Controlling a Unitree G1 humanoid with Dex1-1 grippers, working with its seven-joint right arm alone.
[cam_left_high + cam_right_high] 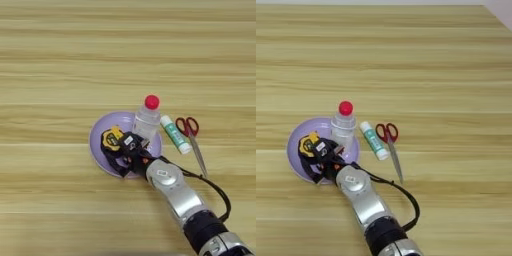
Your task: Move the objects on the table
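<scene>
Leftmost, a round lilac plate (98, 141) on the wooden worktop (60, 65), carrying a yellow-and-black tape measure (111, 138). Over the plate, the right tool (121, 152), black fingers either side of the tape measure; clamped or merely around it, impossible to tell. Next right, at the plate's far edge, an upright clear bottle (147, 121) with red cap. Beside that, a white-and-green glue stick (175, 134), then red-handled scissors (191, 135), blades pointing toward the near edge.
</scene>
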